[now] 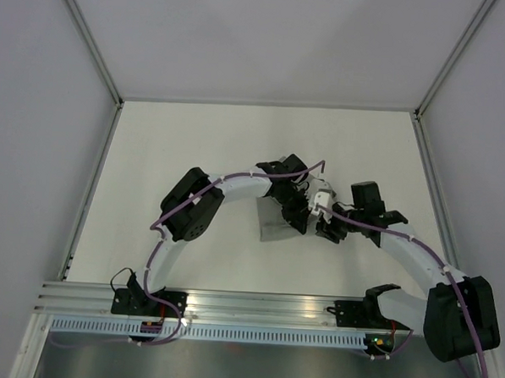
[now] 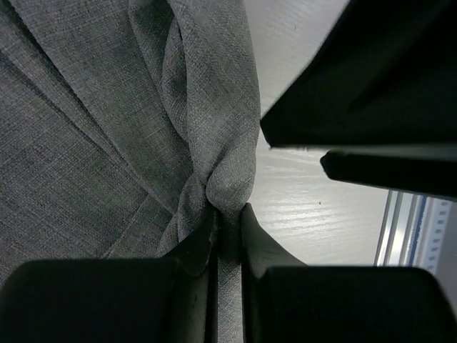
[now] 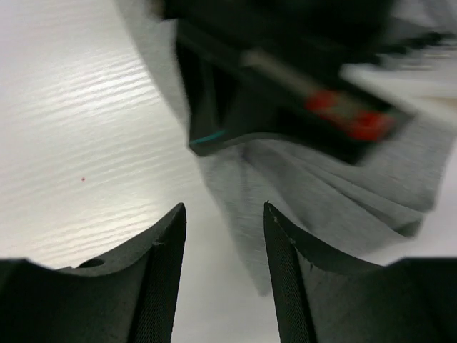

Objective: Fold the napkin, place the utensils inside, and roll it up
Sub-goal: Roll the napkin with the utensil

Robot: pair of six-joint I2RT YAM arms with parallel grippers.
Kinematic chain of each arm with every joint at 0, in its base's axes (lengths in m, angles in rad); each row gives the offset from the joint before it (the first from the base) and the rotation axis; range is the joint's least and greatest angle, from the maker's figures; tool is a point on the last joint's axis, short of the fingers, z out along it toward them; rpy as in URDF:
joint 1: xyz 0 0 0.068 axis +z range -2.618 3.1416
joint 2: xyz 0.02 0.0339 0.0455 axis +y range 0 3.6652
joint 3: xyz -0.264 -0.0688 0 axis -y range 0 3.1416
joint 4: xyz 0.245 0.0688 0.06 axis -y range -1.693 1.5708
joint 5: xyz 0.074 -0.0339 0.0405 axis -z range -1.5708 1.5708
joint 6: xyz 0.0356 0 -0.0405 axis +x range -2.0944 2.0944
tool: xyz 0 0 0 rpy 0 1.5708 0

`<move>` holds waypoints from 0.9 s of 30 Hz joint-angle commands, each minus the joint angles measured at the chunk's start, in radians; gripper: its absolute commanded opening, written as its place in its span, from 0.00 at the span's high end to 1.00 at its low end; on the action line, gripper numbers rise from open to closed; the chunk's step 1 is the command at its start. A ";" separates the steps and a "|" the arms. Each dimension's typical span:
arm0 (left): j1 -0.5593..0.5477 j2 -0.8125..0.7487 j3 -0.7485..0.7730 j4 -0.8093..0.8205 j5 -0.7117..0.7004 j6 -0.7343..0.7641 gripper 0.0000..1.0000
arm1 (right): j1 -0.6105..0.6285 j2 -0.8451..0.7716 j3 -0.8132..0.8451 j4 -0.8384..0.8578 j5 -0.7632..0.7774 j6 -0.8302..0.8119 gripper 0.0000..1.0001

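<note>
Your left claw (image 2: pixel 228 218) pinches a bunched fold of the napkin (image 2: pixel 107 143). Your right claw (image 3: pixel 223 214) sits parted, gripping nothing, by its edge on the desk (image 3: pixel 71 107).

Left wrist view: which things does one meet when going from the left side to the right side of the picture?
napkin → bare white table → aluminium rail
</note>
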 commanded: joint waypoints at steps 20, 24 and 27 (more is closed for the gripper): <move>0.074 0.084 0.069 -0.127 0.227 -0.113 0.98 | 0.323 -0.140 -0.302 0.537 0.392 0.025 0.41; 0.088 0.099 0.073 -0.134 0.288 -0.128 0.98 | 0.320 -0.195 -0.247 0.459 0.305 0.041 0.42; 0.096 0.099 0.067 -0.150 0.297 -0.119 0.98 | 0.317 -0.189 -0.236 0.435 0.237 0.039 0.43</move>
